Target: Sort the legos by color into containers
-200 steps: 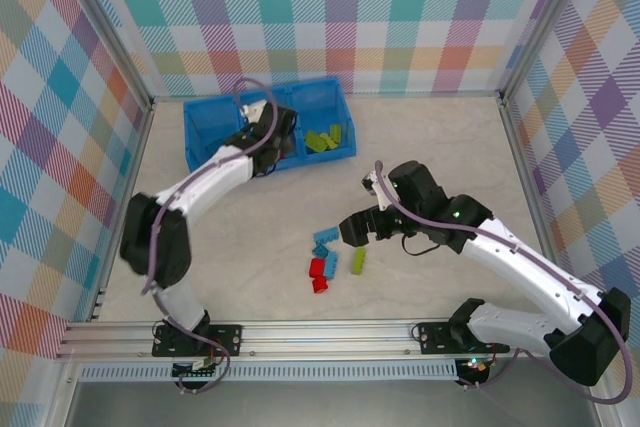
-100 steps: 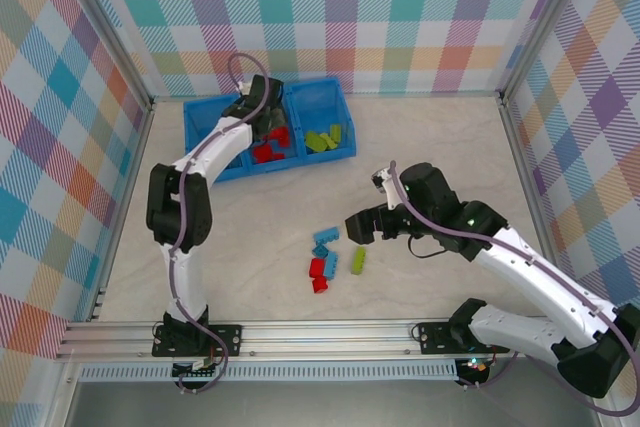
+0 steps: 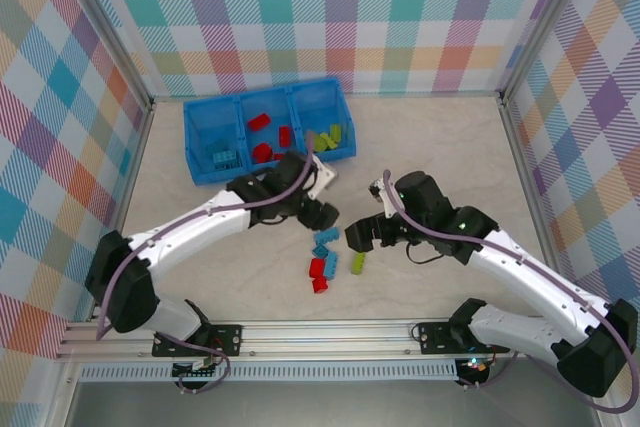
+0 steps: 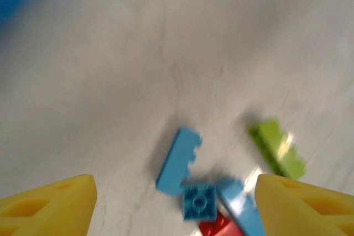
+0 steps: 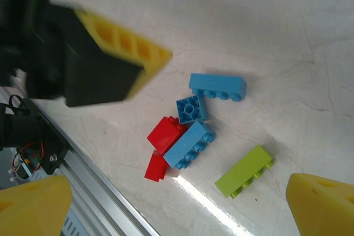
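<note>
Hard plastic bricks (image 3: 325, 252): light, rigid, slick-sided. Best pinched across the 2 long flat sides, not over the studs. Loose pile on the tabletop (image 3: 200, 217) between the arms: 3 blue bricks (image 5: 217, 87) and 2 red bricks (image 5: 167, 134) bunched in 1 cluster, 1 green brick (image 5: 244, 171) just beside it. Tray (image 3: 189, 137) at far left, holding blue left, red middle, green right. Left pincer (image 3: 320, 213) apart, empty, over the pile's far edge. Right pincer (image 3: 358, 237) apart, empty, just right of the pile. Green brick probably the cleanest first grab; cluster likely to scatter if nudged.
</note>
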`<move>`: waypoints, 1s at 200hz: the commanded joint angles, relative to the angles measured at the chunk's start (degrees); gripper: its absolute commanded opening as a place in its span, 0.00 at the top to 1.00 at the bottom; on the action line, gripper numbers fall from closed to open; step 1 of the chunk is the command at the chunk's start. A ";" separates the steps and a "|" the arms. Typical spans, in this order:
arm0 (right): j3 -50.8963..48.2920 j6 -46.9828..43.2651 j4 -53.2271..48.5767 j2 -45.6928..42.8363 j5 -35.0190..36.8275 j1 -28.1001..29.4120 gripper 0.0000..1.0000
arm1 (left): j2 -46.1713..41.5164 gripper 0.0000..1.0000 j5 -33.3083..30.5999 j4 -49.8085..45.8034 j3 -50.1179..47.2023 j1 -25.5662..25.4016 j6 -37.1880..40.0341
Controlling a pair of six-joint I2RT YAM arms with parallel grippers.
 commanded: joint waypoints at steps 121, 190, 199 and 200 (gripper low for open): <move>-2.30 1.11 -2.75 -5.78 0.68 0.21 0.00 | 22.88 0.77 -0.96 1.03 7.19 -2.54 8.82; -2.13 1.73 -0.20 -4.70 -0.11 0.21 0.00 | 2.39 0.81 -9.92 9.59 1.99 5.44 -0.40; -2.30 1.93 0.57 -4.65 -0.28 0.26 0.00 | -0.95 0.81 -12.40 11.23 1.28 8.82 -2.44; -2.35 1.94 0.69 -4.61 -0.33 0.28 0.00 | -1.25 0.81 -12.65 11.36 1.22 9.21 -2.76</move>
